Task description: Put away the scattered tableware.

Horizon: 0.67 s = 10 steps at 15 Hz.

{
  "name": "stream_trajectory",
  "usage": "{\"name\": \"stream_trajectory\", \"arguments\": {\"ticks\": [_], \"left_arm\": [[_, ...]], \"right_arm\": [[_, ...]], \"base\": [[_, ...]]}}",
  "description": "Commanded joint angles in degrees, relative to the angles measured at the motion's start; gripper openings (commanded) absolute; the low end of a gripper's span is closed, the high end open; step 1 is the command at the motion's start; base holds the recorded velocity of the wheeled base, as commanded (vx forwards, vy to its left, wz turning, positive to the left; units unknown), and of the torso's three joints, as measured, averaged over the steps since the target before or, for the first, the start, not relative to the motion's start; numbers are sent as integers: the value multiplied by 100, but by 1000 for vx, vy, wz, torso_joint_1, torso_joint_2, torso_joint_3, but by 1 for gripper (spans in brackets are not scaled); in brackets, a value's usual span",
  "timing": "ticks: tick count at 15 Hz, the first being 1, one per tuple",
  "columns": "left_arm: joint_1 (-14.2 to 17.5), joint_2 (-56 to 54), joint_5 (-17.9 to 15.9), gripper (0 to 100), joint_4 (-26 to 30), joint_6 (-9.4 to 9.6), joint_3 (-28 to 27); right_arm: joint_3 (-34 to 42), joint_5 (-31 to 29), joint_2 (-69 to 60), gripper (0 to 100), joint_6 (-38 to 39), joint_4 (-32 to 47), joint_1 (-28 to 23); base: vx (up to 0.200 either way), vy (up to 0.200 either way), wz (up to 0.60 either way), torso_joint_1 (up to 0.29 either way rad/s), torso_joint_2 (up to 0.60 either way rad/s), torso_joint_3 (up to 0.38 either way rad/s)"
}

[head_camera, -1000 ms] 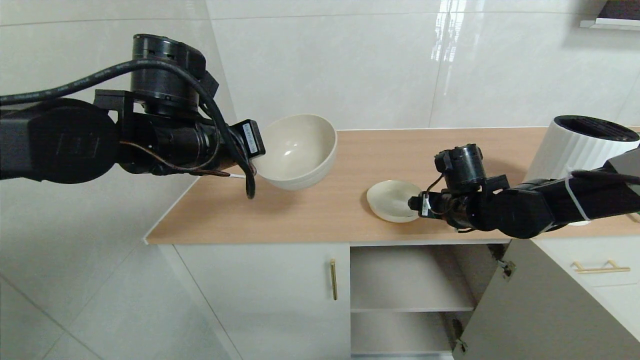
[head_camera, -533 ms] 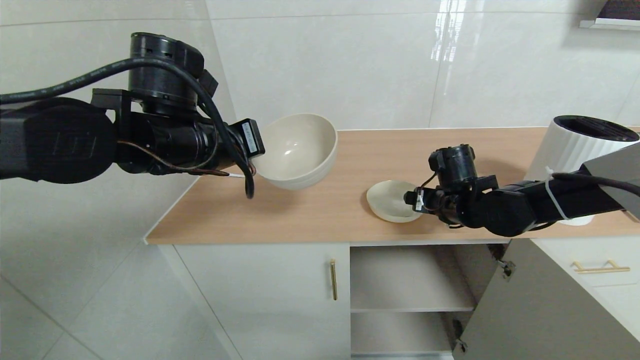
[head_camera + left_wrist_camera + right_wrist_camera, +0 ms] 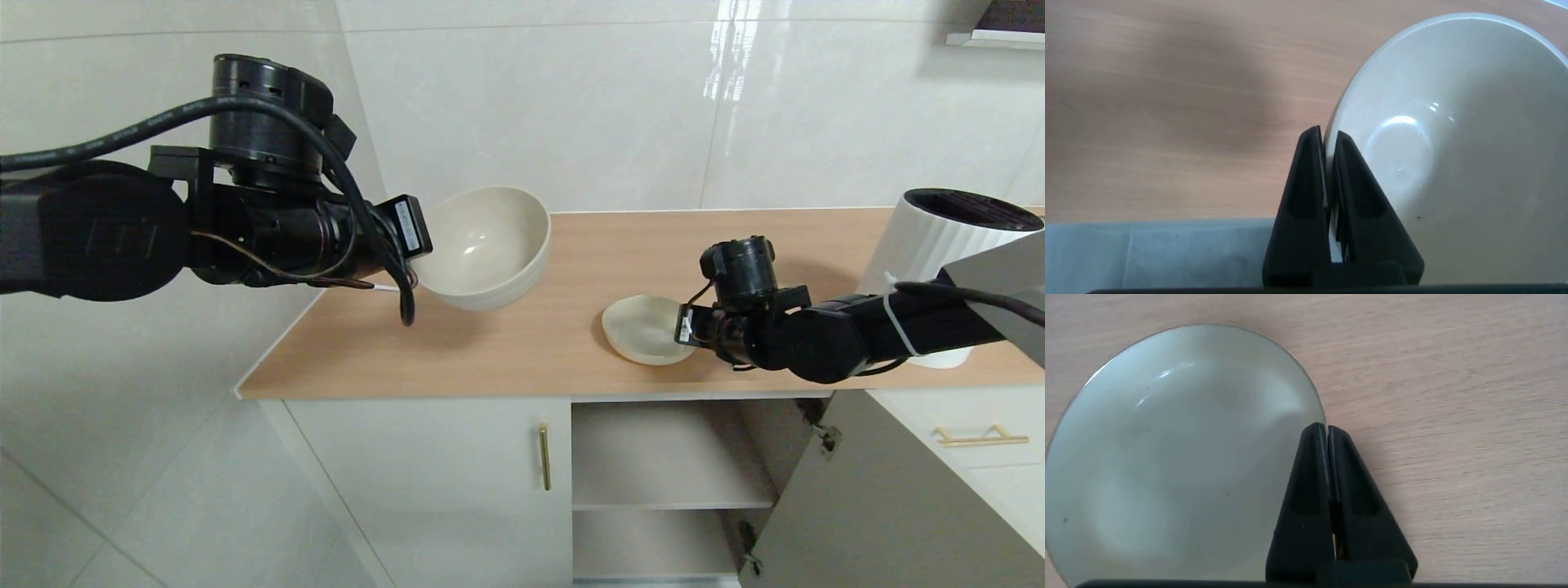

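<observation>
Step in hand: both pieces gripped, stowing pending. The left gripper [image 3: 1327, 139] is clamped on the rim of the bowl [image 3: 483, 245], which is held above the left end of the table [image 3: 506, 359]. The right gripper [image 3: 1328, 437] is clamped on the rim of the small bowl [image 3: 641, 328], near the table's front edge. The next move probably calls for lowering each piece onto the open cabinet shelf [image 3: 661, 457] below, clearing the table edge. The small bowl is not lifted.

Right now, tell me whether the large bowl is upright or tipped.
Tipped: the bowl hangs lifted, opening sideways, rim pinched by the left end effector.
</observation>
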Motion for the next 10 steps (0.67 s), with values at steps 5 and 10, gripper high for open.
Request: {"name": "stream_trajectory", "arguments": {"ticks": [5, 10], "left_arm": [[-1, -129, -7, 0, 2, 8, 97], [-238, -832, -69, 0, 2, 131, 923]], "right_arm": [[133, 43, -709, 0, 16, 214, -24], [765, 1080, -2265, 0, 95, 988, -15]], "base": [[0, 0, 0, 0, 0, 0], [0, 0, 0, 0, 0, 0]]}}
